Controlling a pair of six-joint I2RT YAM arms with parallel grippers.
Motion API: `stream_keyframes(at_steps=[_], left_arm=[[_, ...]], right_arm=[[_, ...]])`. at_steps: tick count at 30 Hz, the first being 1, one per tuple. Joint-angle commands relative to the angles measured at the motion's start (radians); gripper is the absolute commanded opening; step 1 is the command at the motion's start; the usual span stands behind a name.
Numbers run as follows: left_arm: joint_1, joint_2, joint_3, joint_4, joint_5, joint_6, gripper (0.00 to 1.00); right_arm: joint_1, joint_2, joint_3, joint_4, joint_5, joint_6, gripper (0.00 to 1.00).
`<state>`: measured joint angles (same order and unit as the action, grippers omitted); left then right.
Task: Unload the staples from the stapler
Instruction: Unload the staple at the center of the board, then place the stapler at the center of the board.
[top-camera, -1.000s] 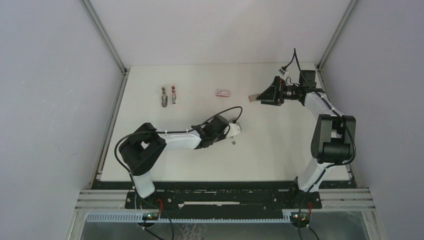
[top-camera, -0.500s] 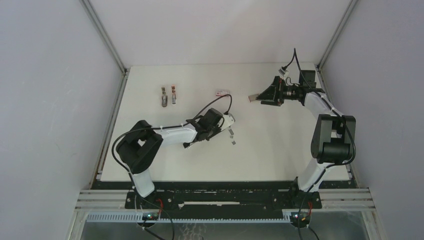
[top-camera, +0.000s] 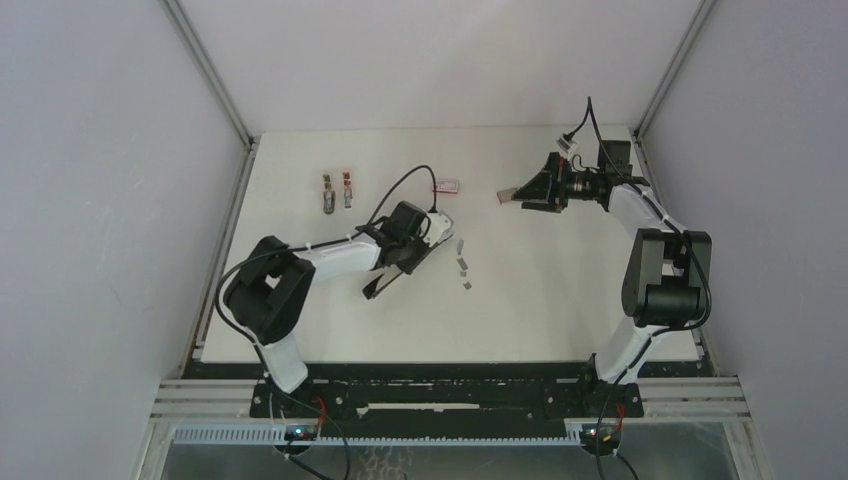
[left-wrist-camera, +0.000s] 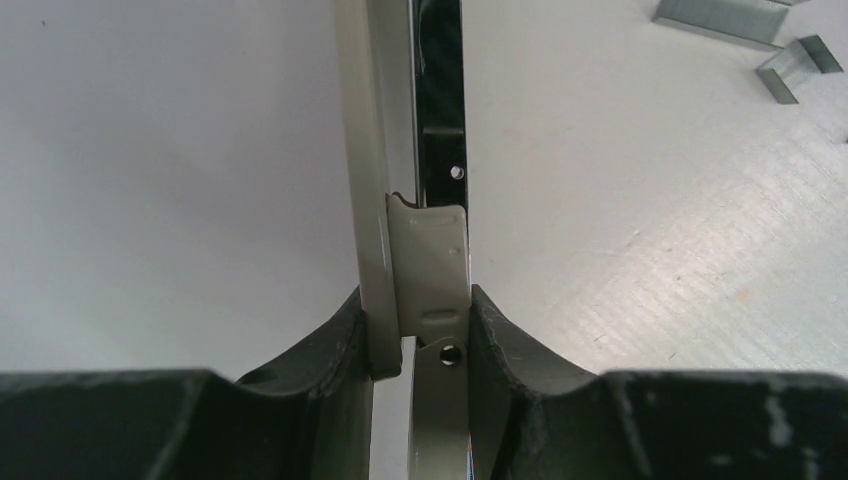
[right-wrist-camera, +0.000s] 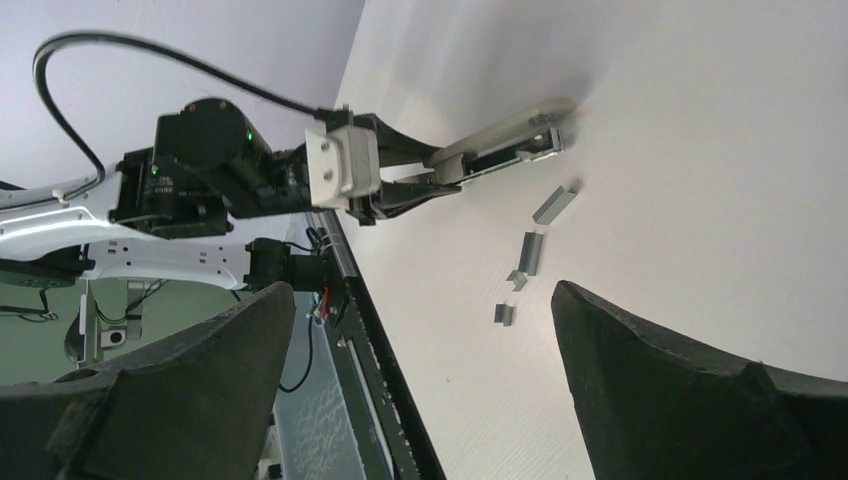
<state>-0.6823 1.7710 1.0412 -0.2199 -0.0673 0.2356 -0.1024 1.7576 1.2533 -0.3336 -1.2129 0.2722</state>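
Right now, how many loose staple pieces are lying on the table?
4 staple pieces in a row beside the stapler: a long one nearest its tip, a second, then two small ones. More may hide inside the stapler.

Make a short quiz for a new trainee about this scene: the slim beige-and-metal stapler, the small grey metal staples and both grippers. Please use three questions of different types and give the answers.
1. Fill in the missing word: the right gripper has its jaws ____.
2. True or false: the left gripper is shut on the slim beige-and-metal stapler.
3. Where do the small grey metal staples lie?
A) loose on the white table
B) all inside the stapler
C) between the right gripper's fingers

Key: 1 open; 2 true; 3 A.
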Motion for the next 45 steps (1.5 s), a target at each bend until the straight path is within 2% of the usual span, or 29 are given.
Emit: stream_keyframes(at_steps=[1, 9, 15, 23, 31, 34, 36, 42, 45], left_arm=[[0.076, -0.067, 0.086, 0.000, 0.156, -0.084, 0.00], [0.247, 0.017, 0.145, -0.101, 0.609, -0.144, 0.00], [0.319, 0.091, 0.171, -0.124, 0.827, -0.183, 0.00], [0.386, 0.186, 0.199, -0.134, 0.950, -0.243, 0.00], [0.416, 0.232, 0.209, -0.141, 0.968, -0.254, 0.01], [0.416, 0.232, 0.207, -0.139, 0.989, -0.249, 0.02], [0.415, 0.237, 0.206, -0.139, 0.994, -0.249, 0.05], [0.426, 0.227, 0.203, -0.129, 0.956, -0.265, 0.30], [0.432, 0.216, 0.196, -0.121, 0.948, -0.272, 0.35]], right_arm=[[0.000, -0.016, 0.012, 0.014, -0.020, 0.006, 1.00], [0.013, 0.000, 0.012, 0.013, -0.018, 0.001, 1.00], [0.051, 0.014, 0.012, 0.010, -0.016, -0.034, 1.00], [0.088, 0.031, 0.012, 0.013, -0.008, -0.050, 1.00], [0.092, 0.037, 0.012, 0.012, -0.021, -0.055, 1.00], [0.110, 0.032, 0.012, 0.004, -0.039, -0.108, 1.00], [0.133, 0.014, 0.012, -0.023, -0.013, -0.179, 1.00], [0.214, -0.021, 0.032, -0.113, 0.045, -0.327, 1.00], [0.253, -0.025, 0.059, -0.172, 0.078, -0.404, 1.00]])
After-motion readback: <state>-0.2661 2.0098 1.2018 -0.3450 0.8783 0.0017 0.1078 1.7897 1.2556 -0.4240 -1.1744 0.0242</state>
